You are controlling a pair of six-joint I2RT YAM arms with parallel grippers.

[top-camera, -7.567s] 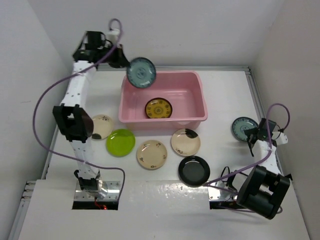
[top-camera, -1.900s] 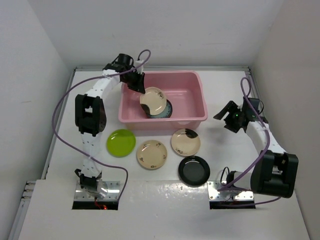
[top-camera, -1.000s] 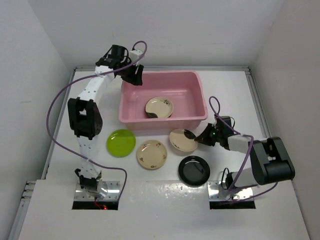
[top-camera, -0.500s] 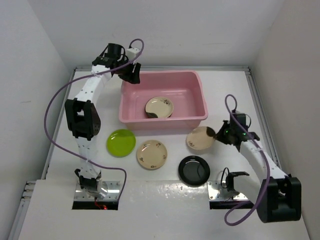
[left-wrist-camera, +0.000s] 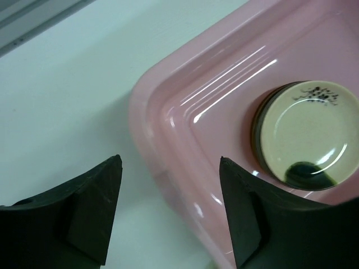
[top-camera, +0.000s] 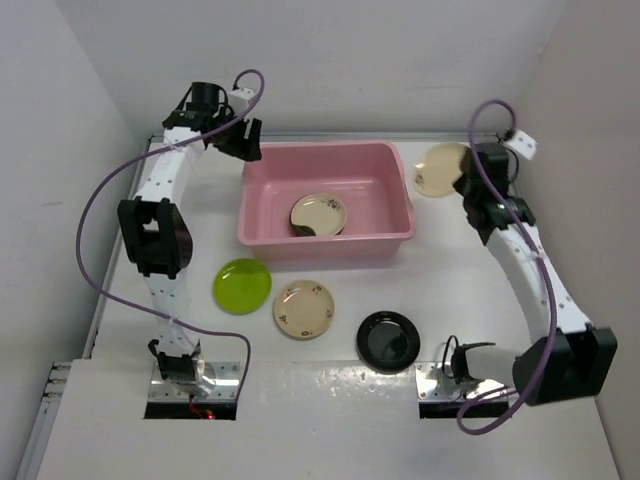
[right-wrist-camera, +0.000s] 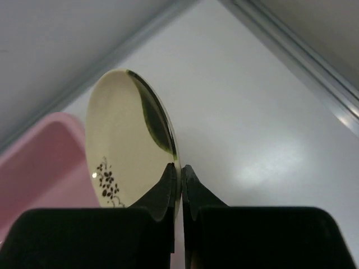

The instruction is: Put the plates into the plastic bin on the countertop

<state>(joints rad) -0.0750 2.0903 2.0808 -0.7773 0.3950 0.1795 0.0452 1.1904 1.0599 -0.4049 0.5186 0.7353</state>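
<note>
Up in your right tool (right-wrist-camera: 178,168) you are clamping the cream plate (right-wrist-camera: 126,145) edge-on, lifted off the bench (top-camera: 450,290) a moment ago. The bin (top-camera: 325,239) is sitting just left of the tool, so dropping remains. Your left tool (left-wrist-camera: 169,162) is hovering apart, empty.

Both arms, left arm (top-camera: 163,178) and right arm (top-camera: 532,272), are white box-shaped links joined by bulky black housings. A purple cable (top-camera: 80,232) loops along each. The jaws are matte black, blunt-tipped wedges.

Three cream plates (top-camera: 318,212) (top-camera: 304,308) (top-camera: 437,168), one lime plate (top-camera: 241,285), one black plate (top-camera: 388,339), one pink bin (top-camera: 330,241).
</note>
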